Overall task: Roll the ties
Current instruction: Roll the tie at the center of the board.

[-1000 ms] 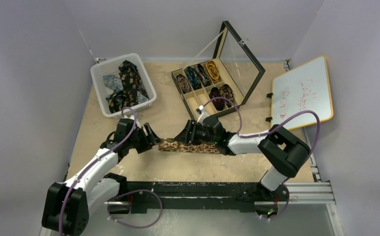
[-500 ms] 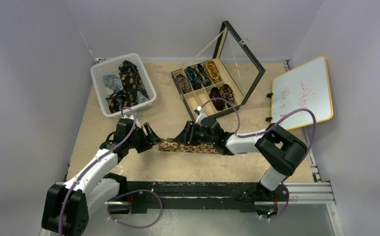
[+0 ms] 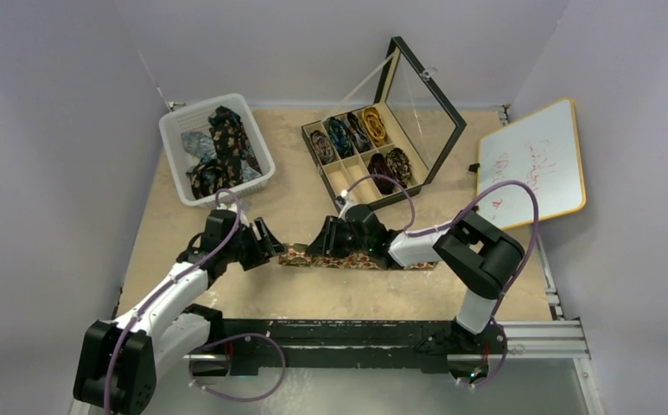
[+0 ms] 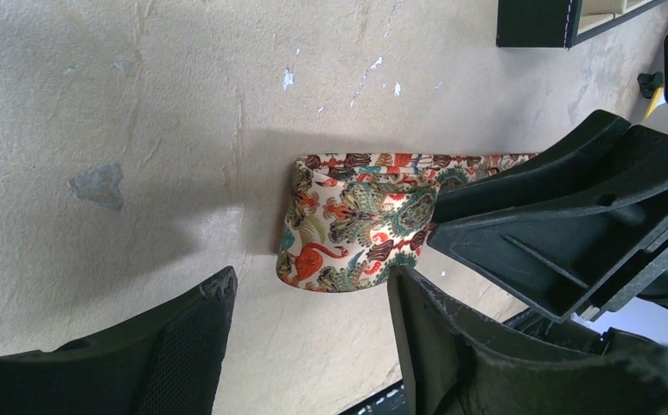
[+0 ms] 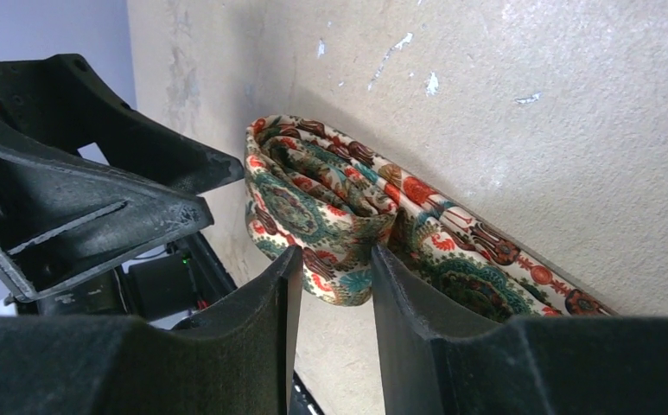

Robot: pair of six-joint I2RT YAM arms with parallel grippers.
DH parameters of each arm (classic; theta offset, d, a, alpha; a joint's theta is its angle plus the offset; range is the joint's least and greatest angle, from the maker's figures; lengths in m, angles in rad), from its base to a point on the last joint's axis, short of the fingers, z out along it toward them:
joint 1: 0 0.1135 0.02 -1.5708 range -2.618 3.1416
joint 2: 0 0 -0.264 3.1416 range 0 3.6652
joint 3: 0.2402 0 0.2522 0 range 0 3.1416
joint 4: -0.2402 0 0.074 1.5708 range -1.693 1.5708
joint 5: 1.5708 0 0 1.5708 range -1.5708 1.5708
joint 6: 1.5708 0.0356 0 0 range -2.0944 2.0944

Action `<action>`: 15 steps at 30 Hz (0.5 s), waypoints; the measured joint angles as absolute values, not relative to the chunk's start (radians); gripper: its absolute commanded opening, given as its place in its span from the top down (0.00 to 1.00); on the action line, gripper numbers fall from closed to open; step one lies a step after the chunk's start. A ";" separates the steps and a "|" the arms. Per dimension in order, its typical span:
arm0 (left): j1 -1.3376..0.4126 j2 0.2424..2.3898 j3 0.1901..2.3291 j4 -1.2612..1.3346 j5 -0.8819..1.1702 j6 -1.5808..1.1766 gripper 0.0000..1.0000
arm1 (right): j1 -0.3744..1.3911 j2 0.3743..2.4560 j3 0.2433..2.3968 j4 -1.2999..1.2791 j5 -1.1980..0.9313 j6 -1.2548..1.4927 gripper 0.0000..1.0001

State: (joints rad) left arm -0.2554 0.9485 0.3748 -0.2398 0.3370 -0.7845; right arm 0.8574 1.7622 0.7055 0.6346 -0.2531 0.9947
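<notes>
Fingers of the right gripper (image 5: 334, 259) were closed narrowly on a doubled-over fold of the long tan-orange paisley fabric necktie (image 5: 313, 199). The cloth bulged in a loop above the pads, near the centre of the right wrist view. From that fold the rest of the necktie ran flat along the beige table top (image 3: 295, 199) toward the lower right of that frame.

In the overhead view the necktie lay as a strip just below centre, between the two arms, with the right gripper over its left part. The left gripper (image 4: 308, 281) stood wide, its two black fingers rising from the bottom edge of the left wrist view. The folded end of the necktie lay on the table just beyond their tips, near the middle of the frame. Whether a tip touched the cloth could not be told. The two grippers faced each other closely across that end.

At the upper left of the overhead view a white plastic slatted basket (image 3: 202, 108) held loose dark and blue patterned ties (image 3: 225, 138). At upper centre a black compartmented box (image 3: 323, 170), its glass lid (image 3: 421, 99) propped open, held wound ties (image 3: 373, 125) in several compartments. A white board with an orange rim (image 3: 533, 160) leaned at the right edge.
</notes>
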 measured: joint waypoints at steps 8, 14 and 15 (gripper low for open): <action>-0.255 0.958 0.367 -0.218 0.356 -0.773 0.38 | 0.857 1.768 0.707 0.600 -0.251 0.990 0.60; -0.255 0.966 0.361 -0.195 0.372 -0.764 0.38 | 0.857 1.768 0.709 0.579 -0.249 0.982 0.71; -0.255 0.969 0.361 -0.189 0.374 -0.764 0.38 | 0.857 1.768 0.710 0.578 -0.249 0.982 0.73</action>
State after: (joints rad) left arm -0.2554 0.9691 0.3614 -0.1890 0.3737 -0.7635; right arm 0.8574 1.7679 0.7097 0.5781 -0.2485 0.9817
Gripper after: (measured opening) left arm 0.620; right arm 0.319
